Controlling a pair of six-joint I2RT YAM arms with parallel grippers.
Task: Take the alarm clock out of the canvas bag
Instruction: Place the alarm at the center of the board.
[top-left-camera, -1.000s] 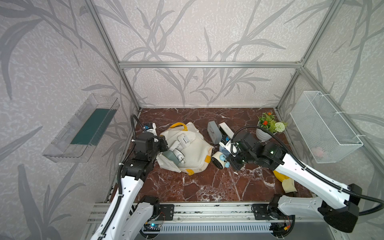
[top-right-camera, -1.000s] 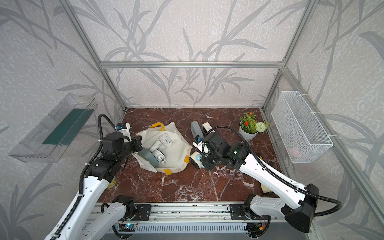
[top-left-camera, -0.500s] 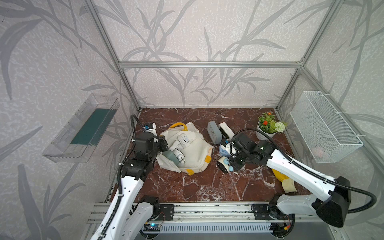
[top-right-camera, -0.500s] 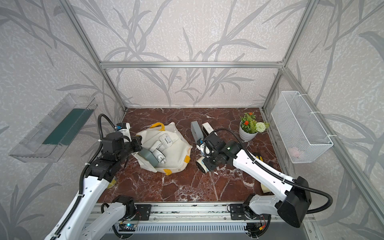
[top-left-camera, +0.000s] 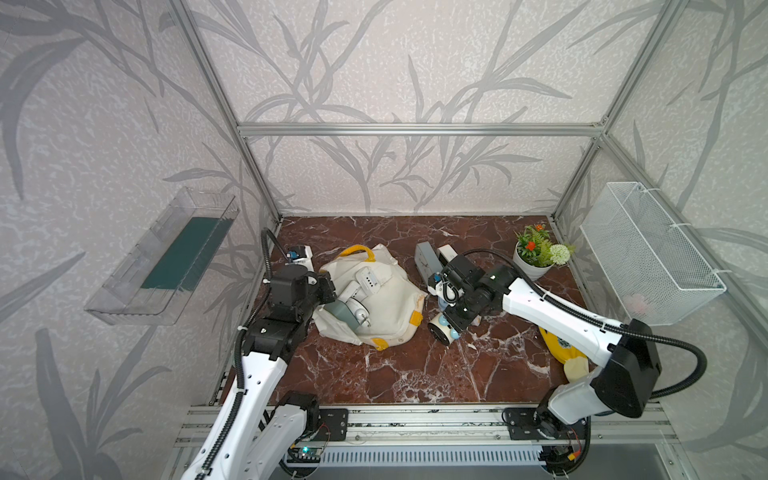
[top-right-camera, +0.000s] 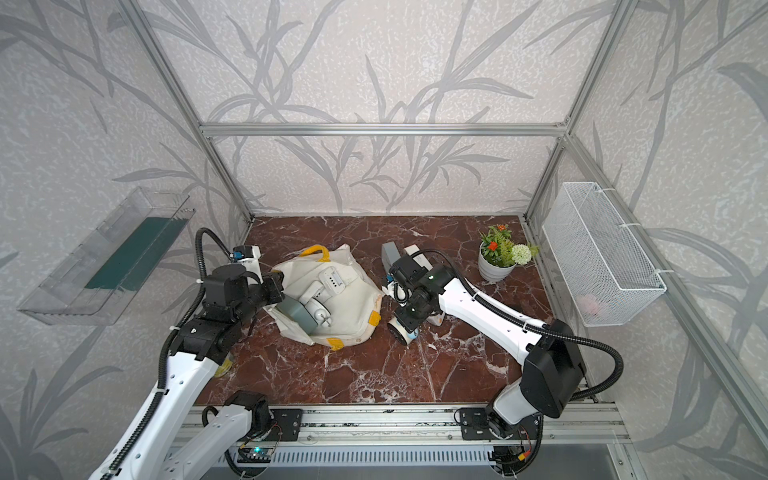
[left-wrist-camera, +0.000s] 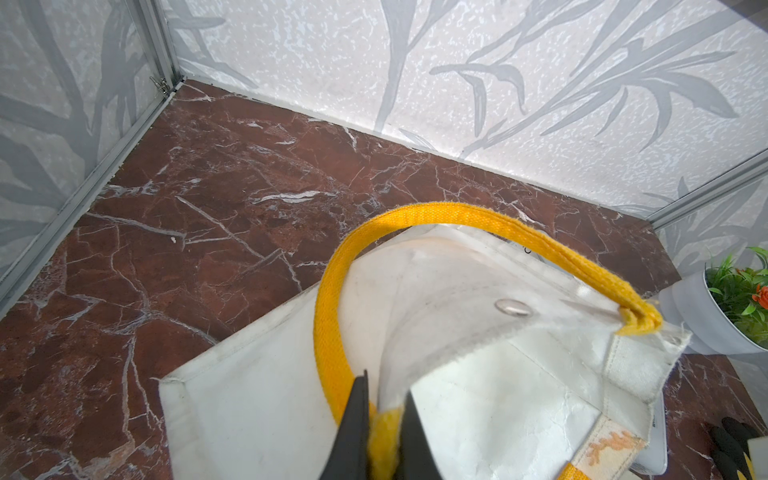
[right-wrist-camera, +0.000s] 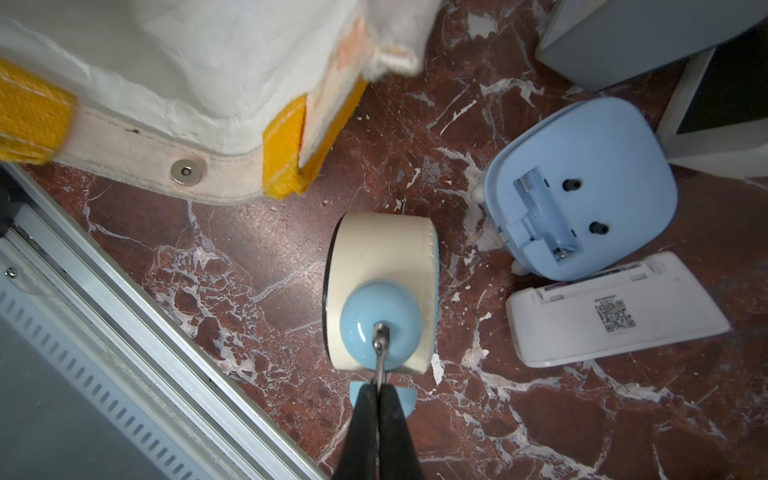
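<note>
Clock (right-wrist-camera: 384, 257), cream with a blue bell, is at the centre of the right wrist view, outside the bag (right-wrist-camera: 199, 75) at upper left, its thin metal loop pinched in the fully closed right gripper (right-wrist-camera: 377, 390) at bottom centre. At bottom centre of the left wrist view, the left gripper (left-wrist-camera: 386, 399) is clamped tight on the bag's yellow strap. Both top views show the clock (top-left-camera: 441, 331) mid-frame, just right of the bag (top-left-camera: 390, 303).
</note>
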